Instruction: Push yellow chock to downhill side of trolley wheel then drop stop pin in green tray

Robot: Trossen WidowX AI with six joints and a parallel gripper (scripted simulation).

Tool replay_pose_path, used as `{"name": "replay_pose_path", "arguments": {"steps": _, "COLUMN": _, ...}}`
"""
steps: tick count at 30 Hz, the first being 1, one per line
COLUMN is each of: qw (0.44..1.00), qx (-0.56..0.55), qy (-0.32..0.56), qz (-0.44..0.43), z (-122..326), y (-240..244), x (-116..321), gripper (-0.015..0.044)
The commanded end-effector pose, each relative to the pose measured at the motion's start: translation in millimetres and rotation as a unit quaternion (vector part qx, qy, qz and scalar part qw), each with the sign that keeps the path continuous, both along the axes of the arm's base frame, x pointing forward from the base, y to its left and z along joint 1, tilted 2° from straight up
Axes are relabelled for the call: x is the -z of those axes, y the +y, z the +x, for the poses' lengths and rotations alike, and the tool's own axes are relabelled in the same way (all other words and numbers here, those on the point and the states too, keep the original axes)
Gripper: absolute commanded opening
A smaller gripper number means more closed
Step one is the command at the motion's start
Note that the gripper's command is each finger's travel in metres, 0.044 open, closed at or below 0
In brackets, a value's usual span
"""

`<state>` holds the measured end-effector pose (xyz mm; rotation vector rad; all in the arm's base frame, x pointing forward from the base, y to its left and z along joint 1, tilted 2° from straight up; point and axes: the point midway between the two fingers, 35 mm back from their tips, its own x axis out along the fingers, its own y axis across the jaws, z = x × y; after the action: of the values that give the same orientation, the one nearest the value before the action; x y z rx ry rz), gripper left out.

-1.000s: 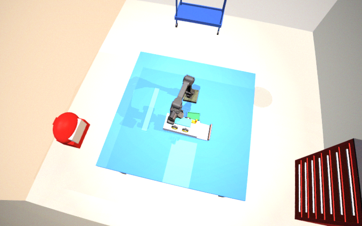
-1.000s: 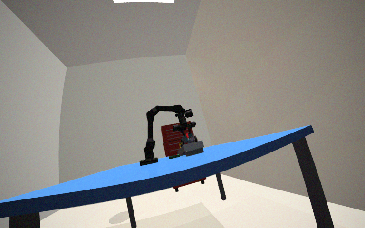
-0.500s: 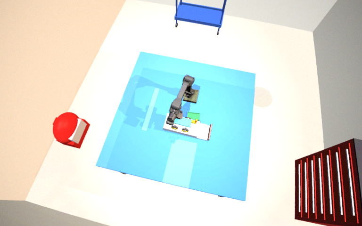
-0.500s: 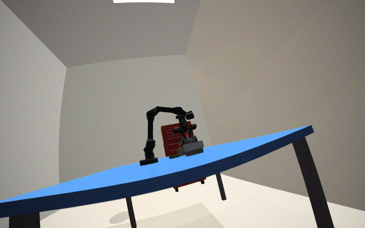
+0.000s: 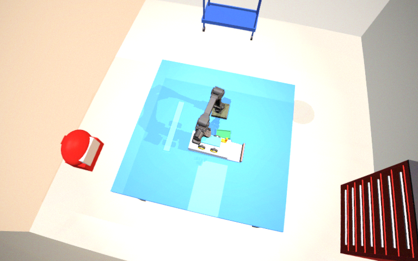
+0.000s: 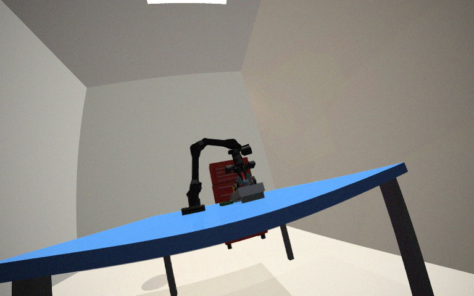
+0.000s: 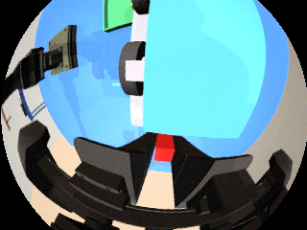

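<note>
Chock [image 5: 226,140] looks placed downhill of my jaws, wheel contact unclear; I'm clenched on the pin [image 6: 243,177] [image 7: 164,149] by the trolley [image 5: 210,141] [image 6: 248,179] [image 7: 201,72]; left: pull, drop in tray [image 5: 223,134] [image 6: 226,203] [image 7: 118,14], release, back off.
</note>
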<state>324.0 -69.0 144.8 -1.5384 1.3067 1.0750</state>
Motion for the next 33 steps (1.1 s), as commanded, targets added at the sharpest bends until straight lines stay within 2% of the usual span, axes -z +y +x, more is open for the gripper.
{"name": "replay_pose_path", "arguments": {"steps": 1, "qw": 1.0, "qx": 0.0, "qy": -0.001, "qz": 0.0, "z": 0.5, "y": 0.1, "x": -0.8, "gripper": 0.0}}
{"name": "replay_pose_path", "arguments": {"steps": 33, "qw": 1.0, "qx": -0.002, "qy": 0.002, "qz": 0.0, "z": -3.9, "y": 5.1, "x": -25.9, "gripper": 0.0}}
